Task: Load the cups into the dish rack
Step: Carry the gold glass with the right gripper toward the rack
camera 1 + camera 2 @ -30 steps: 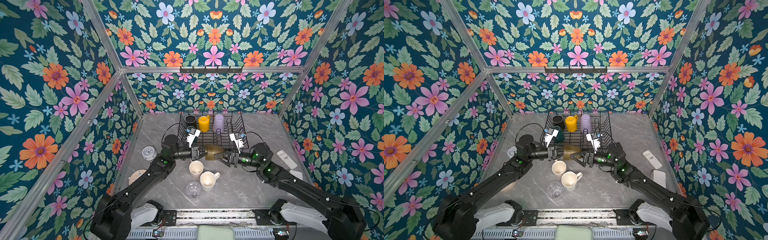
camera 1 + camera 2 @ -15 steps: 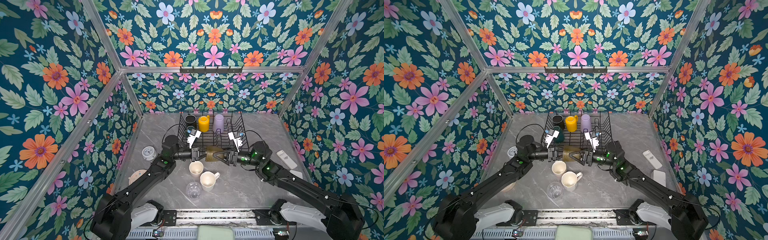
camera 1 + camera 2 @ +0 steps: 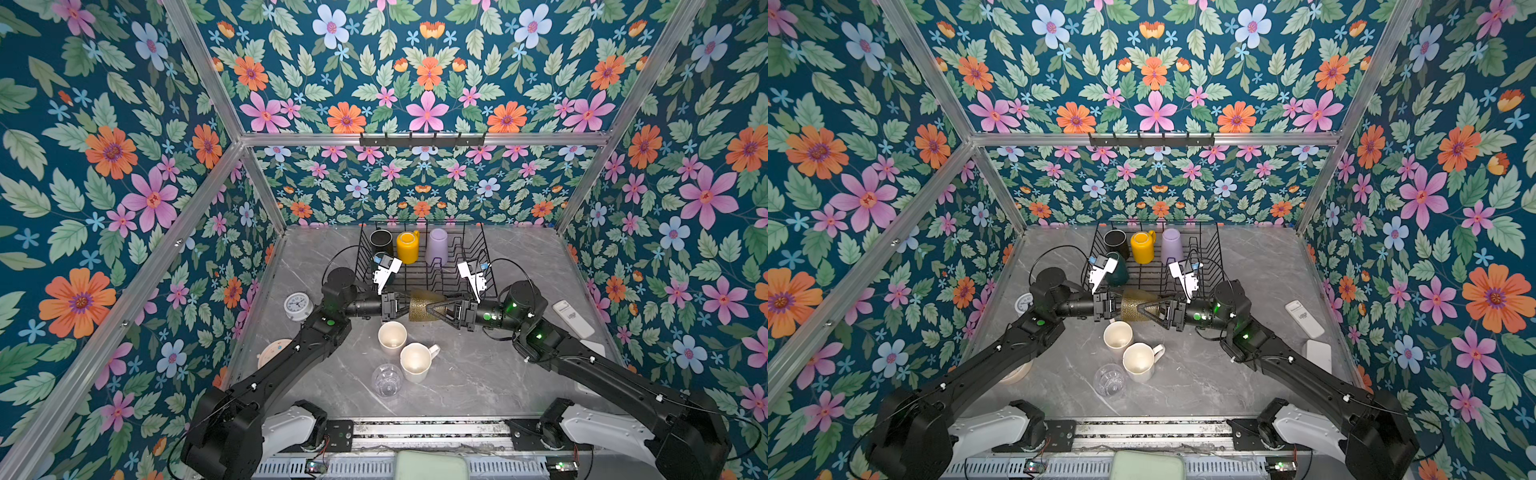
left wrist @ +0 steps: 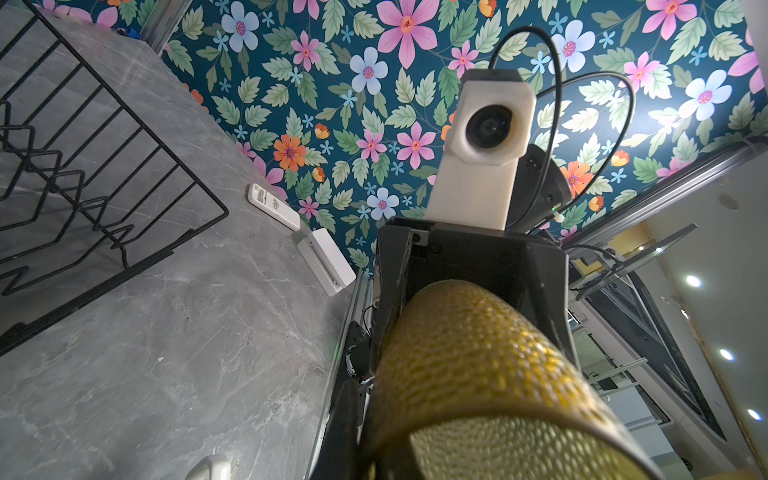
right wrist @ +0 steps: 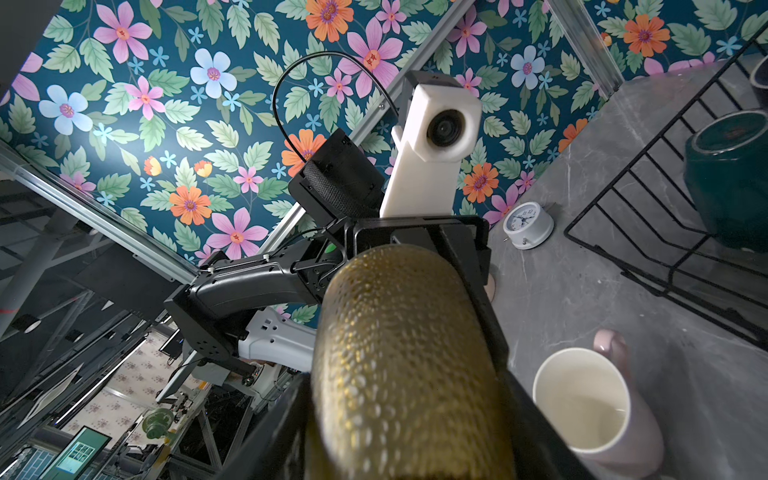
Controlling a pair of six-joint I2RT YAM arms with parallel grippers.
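Three floral walls [image 3: 124,166] surround a grey marbled tabletop [image 3: 478,374] bearing the dish rack [image 3: 478,245].

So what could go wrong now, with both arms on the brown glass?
1. The amber glass hangs in the air between the left fingers and the right fingers. If the left ones let go before the right ones grip firmly, it could drop onto the pale mug close by and break.
2. If both arms pull different ways, the glass might slip or crack.

The dimpled glass [image 3: 417,300] is amber, the rack [image 3: 424,272] black, the tabletop [image 3: 478,374] marbled grey.
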